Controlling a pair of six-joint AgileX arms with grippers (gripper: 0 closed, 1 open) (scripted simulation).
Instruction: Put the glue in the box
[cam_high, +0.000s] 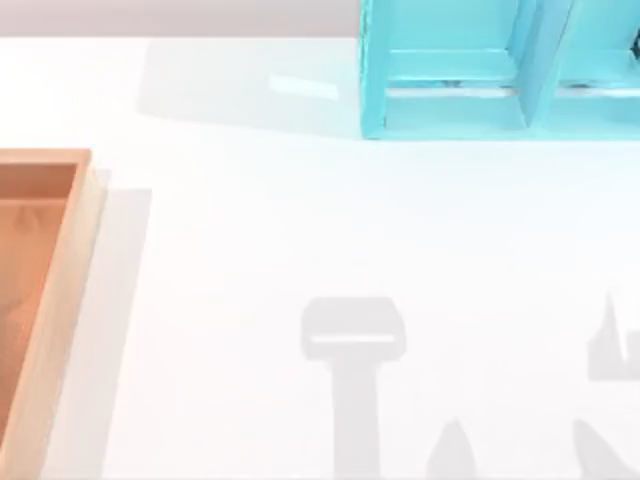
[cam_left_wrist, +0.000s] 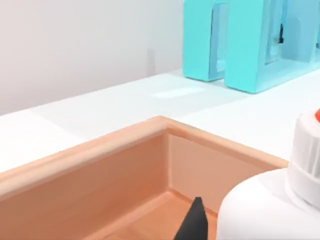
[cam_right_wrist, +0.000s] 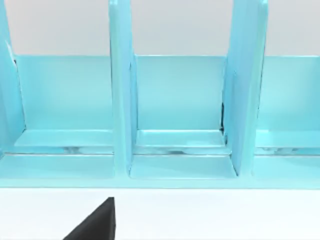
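Observation:
The glue (cam_left_wrist: 265, 205), a white squeeze bottle with a bit of red cap at its neck, hangs close to the left wrist camera over a corner of the box (cam_left_wrist: 150, 131). A dark fingertip (cam_left_wrist: 195, 222) of my left gripper rests against the bottle's side, and the other finger is hidden behind the bottle. In the top view the box (cam_high: 62, 300) of light brown wood with an orange-brown floor lies at the table's left edge. One dark fingertip (cam_right_wrist: 97, 222) of my right gripper shows above the white table, facing the turquoise shelf.
A turquoise-blue shelf unit (cam_high: 480, 70) with upright dividers stands at the back right of the table, and it appears again close up (cam_right_wrist: 175, 115) and farther off (cam_left_wrist: 250, 40). Grey arm shadows (cam_high: 355, 370) fall on the white table near its front edge.

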